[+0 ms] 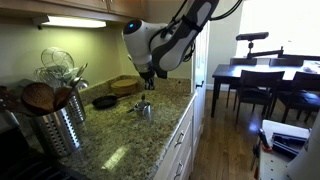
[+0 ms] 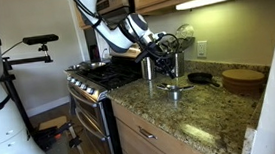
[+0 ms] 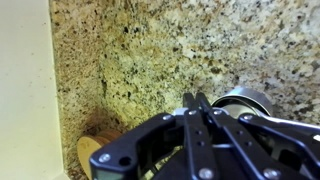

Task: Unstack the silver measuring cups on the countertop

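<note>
Fingers [image 3: 190,108] together, tips touching | silver measuring cups [image 3: 240,99] just beside | resting on speckled countertop [image 3: 130,50]

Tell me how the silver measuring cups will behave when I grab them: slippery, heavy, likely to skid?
The silver measuring cups look like small polished metal: probably rigid, light, and slippery in the jaws. On the glossy countertop they would likely skid when nudged rather than tip. Nested ones may lift together; how tightly they sit is unclear.
</note>
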